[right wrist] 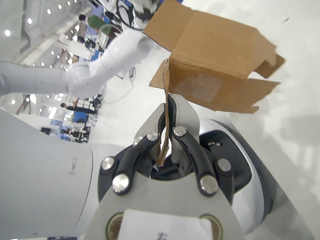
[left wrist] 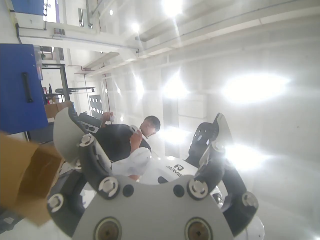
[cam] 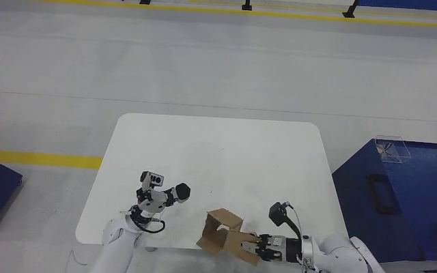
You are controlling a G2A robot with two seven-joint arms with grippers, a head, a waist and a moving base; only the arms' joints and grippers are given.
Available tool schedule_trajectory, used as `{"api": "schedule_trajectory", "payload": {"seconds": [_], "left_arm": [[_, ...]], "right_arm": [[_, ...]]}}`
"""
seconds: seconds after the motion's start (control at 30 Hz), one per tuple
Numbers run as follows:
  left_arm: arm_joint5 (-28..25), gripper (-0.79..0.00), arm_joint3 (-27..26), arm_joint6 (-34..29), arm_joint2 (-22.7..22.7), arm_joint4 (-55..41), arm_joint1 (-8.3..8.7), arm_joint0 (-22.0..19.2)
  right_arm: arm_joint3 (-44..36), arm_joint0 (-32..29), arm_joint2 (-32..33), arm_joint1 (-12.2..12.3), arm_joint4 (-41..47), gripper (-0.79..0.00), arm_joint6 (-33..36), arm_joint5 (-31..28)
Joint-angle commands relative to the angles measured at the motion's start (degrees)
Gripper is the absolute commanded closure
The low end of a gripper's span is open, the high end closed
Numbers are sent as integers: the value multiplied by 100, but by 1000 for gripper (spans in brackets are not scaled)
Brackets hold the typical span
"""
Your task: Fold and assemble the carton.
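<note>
A brown cardboard carton (cam: 225, 234) is held half-formed in the air over the table's near edge, its end flaps hanging loose. In the right wrist view the carton (right wrist: 210, 61) has an open end and spread flaps. My right gripper (right wrist: 168, 101) is shut on one thin side flap of it, and in the top view the right gripper (cam: 254, 247) sits at the carton's near right corner. My left gripper (left wrist: 145, 131) is open, tipped upward with nothing between its fingers; a corner of the carton (left wrist: 27, 173) shows beside it. In the top view the left gripper (cam: 179, 192) is left of the carton, apart from it.
The white table (cam: 218, 157) is bare across its far half. A blue cabinet (cam: 396, 198) stands to the right of it, with a small clear bin (cam: 392, 147) on top. Grey floor with yellow lines (cam: 48, 160) surrounds the table.
</note>
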Motion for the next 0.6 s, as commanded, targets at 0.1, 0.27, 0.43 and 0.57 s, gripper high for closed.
{"api": "schedule_trajectory", "payload": {"seconds": [0.1, 0.27, 0.43, 0.57], "left_arm": [[63, -785, -634, -265, 374, 618, -34, 33], [704, -785, -830, -428, 855, 991, -80, -98], [1083, -785, -696, -379, 1203, 1414, -120, -317], [973, -785, -546, -193, 1338, 1561, -165, -468]], "right_arm": [[-435, -120, 83, 75, -503, 0, 489, 99], [-778, -273, 278, 132, -711, 0, 563, 164], [-1006, -416, 476, 181, -667, 0, 585, 124], [-1128, -525, 549, 215, -631, 0, 619, 36]]}}
